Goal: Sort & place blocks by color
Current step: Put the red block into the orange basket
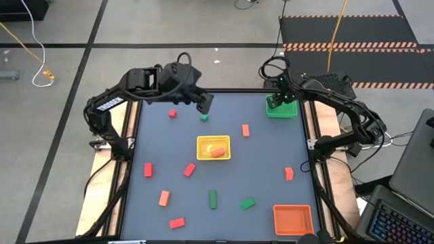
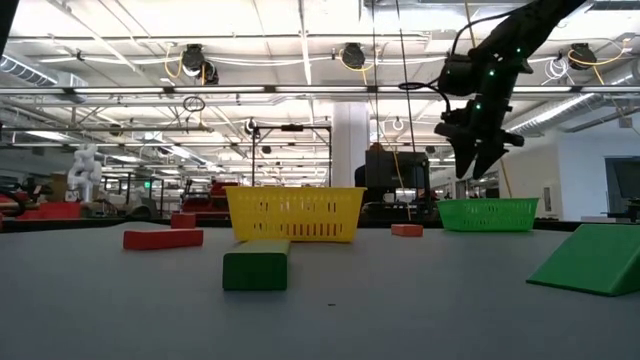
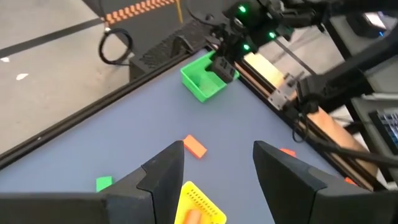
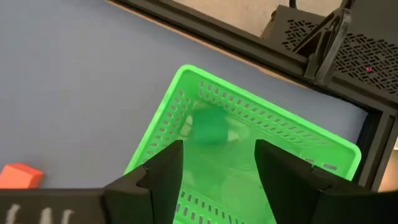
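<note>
My right gripper [image 1: 274,102] hangs open over the green tray [image 1: 282,109] at the far right; it also shows in the low view [image 2: 478,160]. In the right wrist view, a green block [image 4: 210,129] shows blurred inside that tray [image 4: 186,81], beyond the open fingers [image 4: 219,149]. My left gripper [image 1: 203,102] is open and empty above the table, just beyond a small green block [image 1: 203,117], which lies on the table and also shows in the left wrist view [image 3: 104,183]. Red and orange-red blocks [image 1: 189,169] and green blocks [image 1: 213,198] lie scattered on the table.
A yellow tray [image 1: 213,147] at the table's middle holds an orange block [image 1: 217,152]. An orange tray [image 1: 293,218] stands at the near right corner. An orange block [image 1: 245,130] lies between the yellow and green trays. Laptops [image 1: 413,196] stand beyond the right edge.
</note>
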Controlling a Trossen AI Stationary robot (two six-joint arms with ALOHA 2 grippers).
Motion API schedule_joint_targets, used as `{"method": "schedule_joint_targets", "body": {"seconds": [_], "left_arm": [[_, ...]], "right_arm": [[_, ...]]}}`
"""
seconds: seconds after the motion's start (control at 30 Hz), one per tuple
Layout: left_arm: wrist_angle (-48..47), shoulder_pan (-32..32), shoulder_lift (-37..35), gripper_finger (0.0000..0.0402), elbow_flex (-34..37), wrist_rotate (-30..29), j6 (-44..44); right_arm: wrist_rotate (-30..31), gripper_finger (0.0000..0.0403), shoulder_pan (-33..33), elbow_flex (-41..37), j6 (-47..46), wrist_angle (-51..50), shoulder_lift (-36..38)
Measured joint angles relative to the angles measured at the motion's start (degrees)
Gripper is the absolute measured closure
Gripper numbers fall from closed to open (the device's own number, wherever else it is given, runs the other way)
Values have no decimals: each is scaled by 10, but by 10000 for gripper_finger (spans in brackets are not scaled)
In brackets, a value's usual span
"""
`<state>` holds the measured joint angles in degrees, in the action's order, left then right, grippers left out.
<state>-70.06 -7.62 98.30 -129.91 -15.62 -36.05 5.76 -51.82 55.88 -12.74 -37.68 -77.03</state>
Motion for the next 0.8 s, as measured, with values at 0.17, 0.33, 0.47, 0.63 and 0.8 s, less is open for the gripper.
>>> {"method": "schedule_joint_targets", "body": {"seconds": [0.17, 0.33, 0.47, 0.63, 0.8], "left_arm": [[-1, 5, 0, 206, 0, -41, -27], [-22, -37, 5, 206, 0, -25, -72], [-52, -101, 18, 206, -1, 94, -16], [-133, -175, 65, 206, 0, 184, 77], [-198, -226, 126, 206, 2, 183, 167]], "right_arm": [[-33, 166, -2, 0, 0, -5, 3], [-235, 151, -2, 0, -46, 52, 20], [-440, 147, 6, 0, -121, 154, 43], [-508, 147, 33, 0, -239, 323, 70], [-490, 149, 67, 0, -318, 405, 90]]}}
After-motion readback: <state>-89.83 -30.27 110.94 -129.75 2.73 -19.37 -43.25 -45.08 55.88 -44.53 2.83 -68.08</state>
